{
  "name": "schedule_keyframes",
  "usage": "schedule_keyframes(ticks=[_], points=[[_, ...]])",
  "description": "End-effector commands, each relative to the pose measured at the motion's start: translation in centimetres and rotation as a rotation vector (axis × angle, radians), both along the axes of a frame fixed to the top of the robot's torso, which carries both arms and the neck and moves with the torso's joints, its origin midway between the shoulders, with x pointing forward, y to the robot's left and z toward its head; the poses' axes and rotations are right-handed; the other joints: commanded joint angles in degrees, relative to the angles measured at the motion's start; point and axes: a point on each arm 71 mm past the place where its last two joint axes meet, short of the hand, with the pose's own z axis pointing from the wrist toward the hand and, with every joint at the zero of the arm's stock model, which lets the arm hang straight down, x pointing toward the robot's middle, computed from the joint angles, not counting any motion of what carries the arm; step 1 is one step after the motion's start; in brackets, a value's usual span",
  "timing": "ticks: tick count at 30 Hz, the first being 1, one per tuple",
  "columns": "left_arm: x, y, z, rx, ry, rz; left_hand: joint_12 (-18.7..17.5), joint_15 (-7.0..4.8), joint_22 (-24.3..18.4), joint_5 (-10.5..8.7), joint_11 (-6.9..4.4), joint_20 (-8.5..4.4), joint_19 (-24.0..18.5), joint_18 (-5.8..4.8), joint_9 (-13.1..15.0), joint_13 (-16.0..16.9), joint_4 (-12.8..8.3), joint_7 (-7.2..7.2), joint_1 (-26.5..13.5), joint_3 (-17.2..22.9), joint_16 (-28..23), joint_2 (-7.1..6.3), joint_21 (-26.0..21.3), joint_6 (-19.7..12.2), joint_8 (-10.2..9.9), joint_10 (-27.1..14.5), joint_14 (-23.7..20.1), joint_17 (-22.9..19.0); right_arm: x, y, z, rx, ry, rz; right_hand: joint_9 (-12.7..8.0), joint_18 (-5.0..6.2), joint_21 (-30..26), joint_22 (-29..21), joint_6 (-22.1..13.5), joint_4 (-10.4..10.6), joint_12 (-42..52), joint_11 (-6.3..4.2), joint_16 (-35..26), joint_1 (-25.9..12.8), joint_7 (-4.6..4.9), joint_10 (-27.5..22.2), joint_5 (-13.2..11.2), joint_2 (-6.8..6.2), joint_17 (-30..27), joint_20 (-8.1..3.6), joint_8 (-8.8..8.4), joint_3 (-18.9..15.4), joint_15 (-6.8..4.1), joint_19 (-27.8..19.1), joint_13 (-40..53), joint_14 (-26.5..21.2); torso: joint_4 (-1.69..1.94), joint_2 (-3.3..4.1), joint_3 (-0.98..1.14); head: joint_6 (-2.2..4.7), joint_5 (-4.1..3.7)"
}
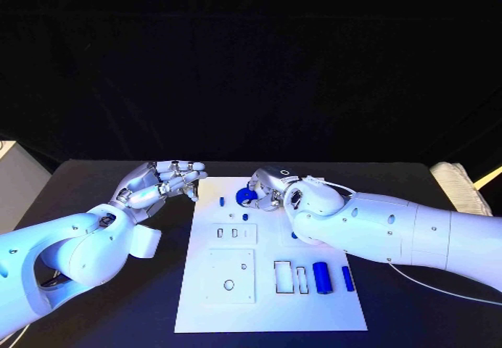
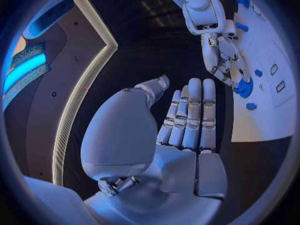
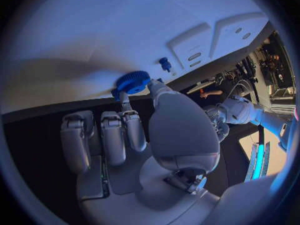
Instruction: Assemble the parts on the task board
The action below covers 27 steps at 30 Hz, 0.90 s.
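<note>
Two hands: both sit at the upper end of the task board (image 1: 210, 304), near mid-frame in the head view.
Right hand (image 1: 270, 190): it pinches a blue gear (image 1: 247, 196) between thumb and a fingertip; the other fingers are curled in toward the palm.
Gear: round, toothed rim, deep blue; in the right wrist view (image 3: 132, 81) it touches the white plate near its far edge.
Left hand (image 1: 162, 185): at the board's upper left corner, just off the plate; fingers slightly curled and apart, holding nothing.
Board: white rectangle, long side running up the frame, with raised square plates and slots.
Other parts: two blue cylinders (image 1: 322, 278) lie side by side at lower right of the board; small blue pegs (image 1: 245, 216) stand just below the gear.
Edges: the board's left edge has bare black table (image 1: 125, 304) beside it.
Open room: the board's lower left stretch lies uncovered by either arm.
</note>
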Motion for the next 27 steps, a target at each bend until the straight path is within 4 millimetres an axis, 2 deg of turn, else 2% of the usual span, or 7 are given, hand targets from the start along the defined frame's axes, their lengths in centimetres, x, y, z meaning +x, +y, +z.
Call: schedule_keyframes(ticks=[1,5,14,20,21,24,27], points=[[-0.1,-0.2,0.2,-0.006,-0.008,-0.016,-0.22,-0.14,0.09,-0.19,0.15,0.02,-0.27,0.28,0.07,0.06,0.08,-0.16,-0.16,0.38,0.28,0.42,0.15,-0.34,-0.33,-0.45,-0.34,-0.07,0.0,-0.4,-0.5,-0.011,0.024,-0.003,-0.01,-0.38,0.26,15.08,0.27,-0.05,0.15,-0.22,0.33,-0.16,-0.23,1.56,0.35,0.34,15.1,-0.02,0.01,0.42,-0.05,6.0,10.72,6.06,0.05,0.0,0.05,-0.02,-0.08],[-0.1,-0.1,0.2,-0.005,-0.009,-0.014,-0.22,-0.14,0.09,-0.19,0.15,0.02,-0.27,0.28,0.07,0.06,0.08,-0.16,-0.16,0.38,0.28,0.42,0.15,-0.34,-0.33,-0.45,-0.34,-0.07,0.0,-0.7,-0.4,-0.004,0.016,-0.007,-0.02,-0.38,0.26,15.08,0.2,-0.15,0.2,-0.24,0.33,-0.13,-0.25,1.62,0.75,0.26,15.1,-0.08,-0.05,0.63,-0.1,6.0,10.77,6.06,0.13,-0.01,0.01,-0.07,-0.15],[-0.1,-0.1,0.2,-0.005,-0.009,-0.012,-0.22,-0.14,0.09,-0.19,0.15,0.02,-0.27,0.28,0.07,0.06,0.08,-0.16,-0.16,0.38,0.28,0.42,0.15,-0.34,-0.33,-0.45,-0.34,-0.07,-0.7,-1.7,-0.1,0.035,-0.012,-0.001,-0.02,-0.38,0.26,15.08,0.21,-0.19,0.33,-0.25,0.33,-0.09,-0.26,1.74,0.92,0.21,15.1,-0.1,-0.05,0.73,-0.11,6.0,10.89,6.06,0.06,-0.05,-0.01,-0.05,-0.18],[0.0,0.1,0.1,-0.003,-0.01,-0.007,-0.25,-0.11,0.16,-0.19,0.19,0.04,-0.38,0.28,0.08,0.05,0.04,-0.1,-0.26,0.42,0.29,0.38,0.28,-0.44,-0.38,-0.55,-0.38,-0.11,-1.7,-4.8,1.4,0.143,-0.076,-0.023,-0.03,-0.38,0.26,15.08,0.17,-0.4,0.39,-0.32,0.33,0.49,-0.29,1.82,1.65,-0.26,15.1,-0.2,-0.15,1.42,-0.2,6.0,10.95,6.06,-0.18,-0.22,0.07,0.2,-0.19],[0.0,0.2,0.1,-0.003,-0.01,-0.006,-0.25,-0.1,0.16,-0.19,0.19,0.05,-0.4,0.28,0.09,0.05,0.03,-0.1,-0.26,0.42,0.28,0.37,0.28,-0.45,-0.38,-0.55,-0.4,-0.11,-1.8,-5.5,1.7,0.168,-0.078,-0.025,-0.06,-0.38,0.26,15.08,0.03,-0.55,0.22,-0.28,0.33,0.98,-0.23,1.68,1.48,-0.78,15.1,-0.21,-0.28,1.65,-0.18,6.0,10.8,6.06,-0.26,-0.28,0.11,0.3,-0.2],[0.1,0.2,0.1,-0.003,-0.011,-0.005,-0.25,-0.1,0.17,-0.19,0.19,0.05,-0.41,0.27,0.09,0.05,0.03,-0.11,-0.26,0.42,0.27,0.37,0.29,-0.46,-0.38,-0.56,-0.42,-0.12,-2.2,-7.5,2.7,0.23,-0.06,-0.018,-0.16,-0.38,0.26,15.08,-0.42,-1.06,-0.36,-0.09,0.31,3.02,0.02,1.15,0.2,-1.23,15.04,-0.13,-0.68,2.77,-0.06,6.0,10.31,6.05,-0.45,-0.38,0.19,0.58,-0.2],[0.1,0.2,0.1,-0.004,-0.011,-0.006,-0.25,-0.1,0.17,-0.19,0.19,0.05,-0.41,0.27,0.09,0.05,0.03,-0.11,-0.26,0.42,0.27,0.37,0.29,-0.46,-0.38,-0.56,-0.42,-0.12,-2.4,-9.9,3.4,0.282,-0.017,-0.018,-0.18,-0.38,0.26,15.08,-0.42,-2.47,-0.71,0.0,0.29,6.26,0.12,0.84,-1.35,-1.68,14.96,-0.04,-0.9,4.41,0.04,6.0,10.04,6.03,-0.66,-0.51,0.34,0.6,-0.17]])
